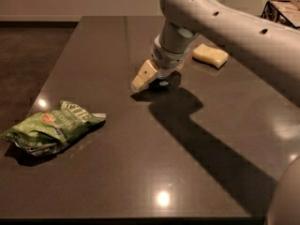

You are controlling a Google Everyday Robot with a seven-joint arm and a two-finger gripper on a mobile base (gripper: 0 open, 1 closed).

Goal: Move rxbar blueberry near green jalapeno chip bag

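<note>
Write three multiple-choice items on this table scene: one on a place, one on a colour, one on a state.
1. Where is the claw?
A. over the bag
B. low over the table, by the bar
C. on the sponge

2. What colour is the bag?
A. red
B. green
C. blue

3. How does the bag lie?
A. upright
B. held in the claw
C. crumpled, flat on the table

Key:
1 B: the claw sits low beside the dark blue bar, away from both the bag and the sponge.
2 B: the foil is bright green.
3 C: the bag lies creased on the table with nothing touching it.
</note>
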